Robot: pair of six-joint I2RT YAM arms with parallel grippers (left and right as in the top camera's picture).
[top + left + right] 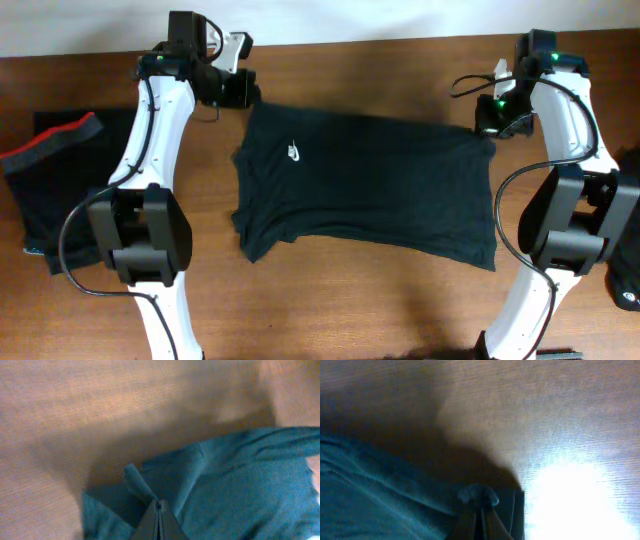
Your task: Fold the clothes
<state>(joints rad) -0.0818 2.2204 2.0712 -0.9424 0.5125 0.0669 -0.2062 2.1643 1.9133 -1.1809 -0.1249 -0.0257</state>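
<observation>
Left gripper (243, 92) and right gripper (488, 122) pinch far corners of the soft dark fabric shirt (370, 180). First fold looks ready: lift both evenly, carry nearward.

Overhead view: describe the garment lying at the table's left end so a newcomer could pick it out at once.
On the wooden table, look to the left end, by the left arm. A black garment lies there, partly under that arm. Its red-and-grey waistband sets it apart from the larger dark shirt with a white logo in the middle.
</observation>
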